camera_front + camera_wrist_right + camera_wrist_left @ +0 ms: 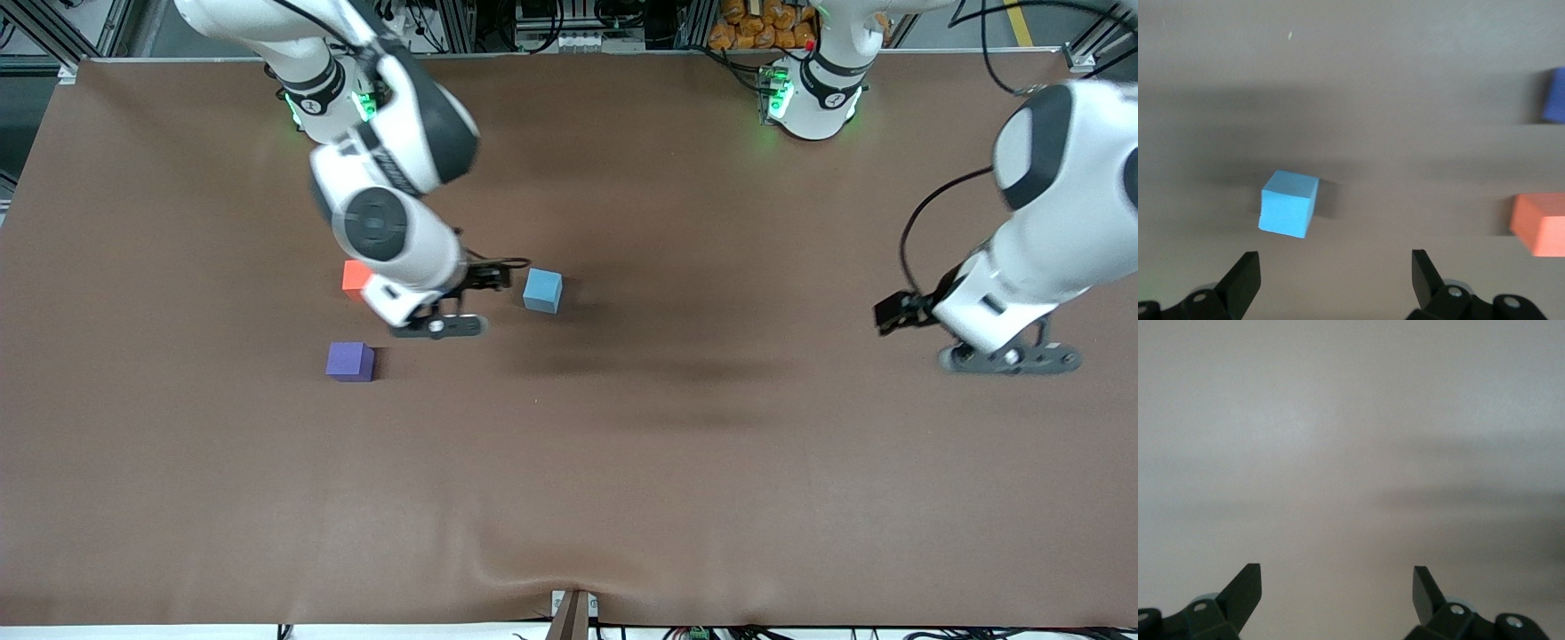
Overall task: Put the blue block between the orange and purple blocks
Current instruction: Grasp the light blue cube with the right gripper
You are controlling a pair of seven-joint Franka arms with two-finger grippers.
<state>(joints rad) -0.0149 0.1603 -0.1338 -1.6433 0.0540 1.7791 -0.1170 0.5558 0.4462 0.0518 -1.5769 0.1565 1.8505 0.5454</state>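
Observation:
The light blue block (542, 291) sits on the brown table near its middle; it also shows in the right wrist view (1289, 203). The orange block (356, 277) lies toward the right arm's end, partly hidden by the right arm. The purple block (349, 362) lies nearer the front camera than the orange one, with a gap between them. My right gripper (440, 326) hovers open and empty over the table between the orange and blue blocks; in its wrist view (1335, 267) the blue block lies just ahead of the fingertips, apart from them. My left gripper (1011, 359) is open and empty.
The left arm moves over bare table near its own end; its wrist view shows only the table (1351, 453). The brown mat (622, 462) covers the whole table. The orange (1540, 223) and purple (1553, 95) blocks show at the edge of the right wrist view.

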